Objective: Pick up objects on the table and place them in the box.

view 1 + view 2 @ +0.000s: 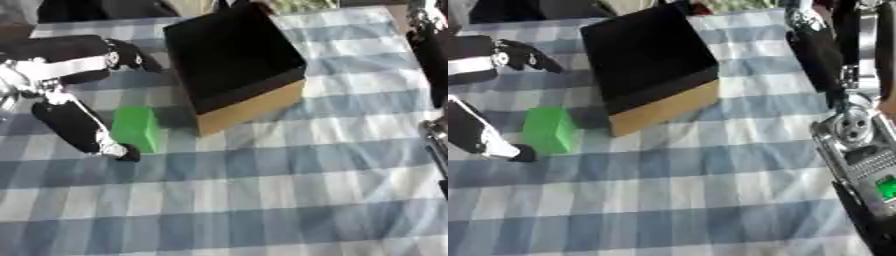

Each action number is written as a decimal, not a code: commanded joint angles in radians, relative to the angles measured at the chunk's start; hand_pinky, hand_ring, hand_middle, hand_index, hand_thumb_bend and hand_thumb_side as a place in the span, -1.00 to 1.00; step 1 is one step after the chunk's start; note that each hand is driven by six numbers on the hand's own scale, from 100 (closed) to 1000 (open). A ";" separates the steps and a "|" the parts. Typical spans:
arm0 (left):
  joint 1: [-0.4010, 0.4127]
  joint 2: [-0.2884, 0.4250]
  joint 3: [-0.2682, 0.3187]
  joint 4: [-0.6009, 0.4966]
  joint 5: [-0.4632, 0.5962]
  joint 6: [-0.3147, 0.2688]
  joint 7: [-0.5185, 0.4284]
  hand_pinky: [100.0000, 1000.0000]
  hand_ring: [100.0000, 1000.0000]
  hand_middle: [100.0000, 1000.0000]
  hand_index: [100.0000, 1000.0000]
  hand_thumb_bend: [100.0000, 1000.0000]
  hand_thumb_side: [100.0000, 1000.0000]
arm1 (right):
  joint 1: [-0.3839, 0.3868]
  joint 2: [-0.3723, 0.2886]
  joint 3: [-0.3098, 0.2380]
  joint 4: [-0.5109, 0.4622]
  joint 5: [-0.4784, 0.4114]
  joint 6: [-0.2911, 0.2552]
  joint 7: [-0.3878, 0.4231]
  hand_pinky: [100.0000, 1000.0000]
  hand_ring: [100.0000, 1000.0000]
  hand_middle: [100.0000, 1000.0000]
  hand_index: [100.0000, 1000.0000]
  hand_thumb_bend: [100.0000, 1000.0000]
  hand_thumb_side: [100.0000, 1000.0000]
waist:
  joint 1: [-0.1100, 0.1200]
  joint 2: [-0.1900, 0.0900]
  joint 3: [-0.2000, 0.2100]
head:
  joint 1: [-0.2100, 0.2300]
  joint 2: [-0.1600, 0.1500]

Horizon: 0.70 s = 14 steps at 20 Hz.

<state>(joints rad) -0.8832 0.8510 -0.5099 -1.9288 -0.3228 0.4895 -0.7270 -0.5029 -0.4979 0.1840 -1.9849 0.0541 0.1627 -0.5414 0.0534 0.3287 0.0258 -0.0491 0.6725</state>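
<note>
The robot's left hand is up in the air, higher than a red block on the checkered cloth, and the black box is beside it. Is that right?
Almost. The block is green, not red; the left eye view shows it clearly. The rest holds: the left hand is up in the air, higher than the block on the checkered cloth, and the black box is beside it.

A table (289, 200) under a blue-and-white checked cloth carries a box (234, 65), black inside with tan walls, and a green block (136, 128) just left of the box.
</note>
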 commanded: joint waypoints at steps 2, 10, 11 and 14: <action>-0.027 0.010 -0.007 0.035 0.014 0.192 -0.180 0.84 0.86 0.70 0.85 0.42 -0.70 | -0.017 -0.024 -0.004 -0.015 -0.005 -0.002 0.002 0.66 0.43 0.22 0.55 -1.00 0.09 | -0.002 -0.015 0.002 | -0.004 0.010; -0.021 0.011 -0.018 0.083 -0.047 0.197 -0.180 0.84 0.85 0.69 0.84 0.50 -0.64 | -0.019 -0.024 -0.002 -0.015 -0.007 -0.002 0.002 0.66 0.43 0.21 0.55 -1.00 0.10 | -0.001 -0.007 0.003 | -0.008 -0.006; -0.021 0.008 -0.017 0.090 -0.052 0.199 -0.180 0.84 0.84 0.69 0.84 0.50 -0.64 | -0.019 -0.024 -0.001 -0.015 -0.007 -0.002 0.001 0.66 0.43 0.21 0.55 -1.00 0.10 | 0.000 -0.006 0.004 | -0.008 -0.007; -0.024 0.003 -0.013 0.109 -0.066 0.203 -0.180 0.84 0.84 0.69 0.83 0.50 -0.63 | -0.019 -0.024 -0.001 -0.015 -0.008 -0.003 -0.001 0.66 0.43 0.21 0.55 -1.00 0.10 | 0.001 -0.001 0.004 | -0.007 -0.011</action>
<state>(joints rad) -0.8901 0.8417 -0.5371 -1.8220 -0.3782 0.4982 -0.7185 -0.5099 -0.4980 0.1859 -1.9849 0.0511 0.1621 -0.5419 0.0544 0.3466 0.0285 -0.0550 0.6699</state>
